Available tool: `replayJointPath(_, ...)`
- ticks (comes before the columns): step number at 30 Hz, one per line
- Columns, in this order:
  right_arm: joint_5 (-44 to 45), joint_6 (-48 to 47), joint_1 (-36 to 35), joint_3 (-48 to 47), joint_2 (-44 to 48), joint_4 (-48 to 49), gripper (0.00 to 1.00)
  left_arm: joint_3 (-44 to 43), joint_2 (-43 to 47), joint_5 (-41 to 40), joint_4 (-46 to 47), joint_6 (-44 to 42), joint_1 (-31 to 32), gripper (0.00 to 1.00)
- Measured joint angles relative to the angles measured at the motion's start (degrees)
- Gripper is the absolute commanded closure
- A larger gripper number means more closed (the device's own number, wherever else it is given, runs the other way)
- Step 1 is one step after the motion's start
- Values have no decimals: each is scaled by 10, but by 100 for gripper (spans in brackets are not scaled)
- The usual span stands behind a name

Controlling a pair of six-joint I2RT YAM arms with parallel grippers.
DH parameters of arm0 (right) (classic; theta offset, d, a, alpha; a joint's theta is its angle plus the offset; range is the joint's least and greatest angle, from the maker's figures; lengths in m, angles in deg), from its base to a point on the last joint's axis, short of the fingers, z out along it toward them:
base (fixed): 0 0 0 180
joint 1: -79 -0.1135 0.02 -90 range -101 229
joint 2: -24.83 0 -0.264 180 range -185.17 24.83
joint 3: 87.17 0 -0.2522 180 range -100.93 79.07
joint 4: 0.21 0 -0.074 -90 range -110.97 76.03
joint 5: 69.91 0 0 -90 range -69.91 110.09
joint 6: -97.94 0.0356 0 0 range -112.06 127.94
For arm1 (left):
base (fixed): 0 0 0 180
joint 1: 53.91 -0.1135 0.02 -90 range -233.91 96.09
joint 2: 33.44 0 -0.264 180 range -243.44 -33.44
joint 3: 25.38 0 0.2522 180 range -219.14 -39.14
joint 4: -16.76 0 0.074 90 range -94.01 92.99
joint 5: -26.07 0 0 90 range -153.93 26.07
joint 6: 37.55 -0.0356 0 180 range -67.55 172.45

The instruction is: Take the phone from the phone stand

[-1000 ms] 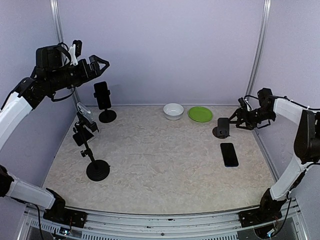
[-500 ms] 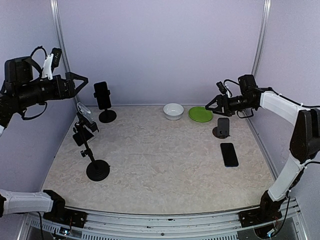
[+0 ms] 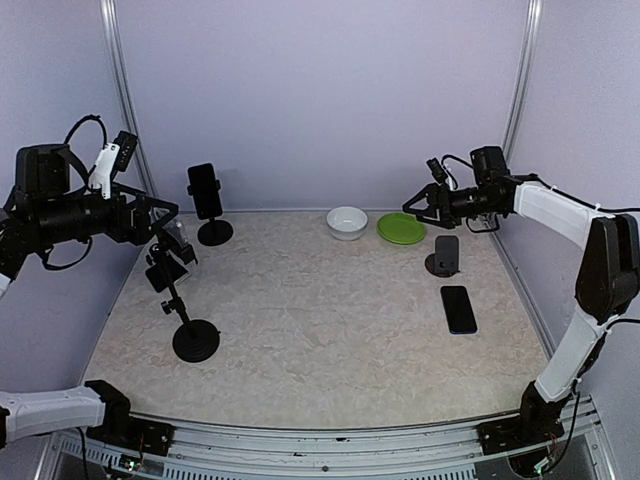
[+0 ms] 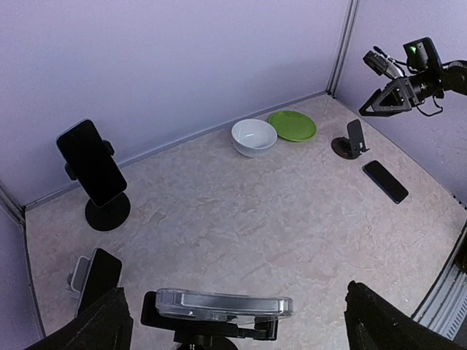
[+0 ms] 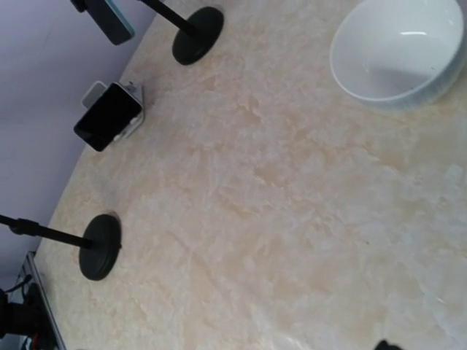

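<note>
Left wrist view's bottom edge cuts off the phone stand (image 4: 219,329).

There are four rectangular phones (image 4: 91,162), three black metal phone stands (image 4: 350,138) and one small white stand (image 4: 76,275). There is one white round bowl (image 4: 254,137) and one green round plate (image 4: 292,125).

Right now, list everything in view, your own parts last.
back stand: 1, black, back left
back phone: 1, black, upright in the back stand
tall stand: 1, black, near left
cased phone: 1, clear case, clamped atop the tall stand
low stand: 1, pale, left edge
low phone: 1, black, leaning on the low stand
empty stand: 1, black, right
loose phone: 1, black, flat, in front of the empty stand
bowl: 1, white, back centre
plate: 1, green, right of the bowl
table: 1, beige marbled, under everything
left gripper: 1, black, open, raised near the cased phone
right gripper: 1, black, open, raised, back right
</note>
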Motion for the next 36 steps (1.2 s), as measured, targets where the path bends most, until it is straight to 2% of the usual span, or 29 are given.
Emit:
replayJointPath(11,-10,27,-13,16,0,35,16,47,3,-24,9,-63,32,1)
replayJointPath(16,-12,36,-14,27,0,45,17,79,-2,-52,45,-89,52,1)
replayJointPath(26,-14,48,-21,28,-1,59,17,113,-23,-70,104,-122,48,1)
replayJointPath(31,-14,48,-21,28,-2,59,17,122,-23,-65,123,-137,28,10)
replayJointPath(36,-14,48,-22,28,-6,58,17,122,-30,-54,136,-150,26,26)
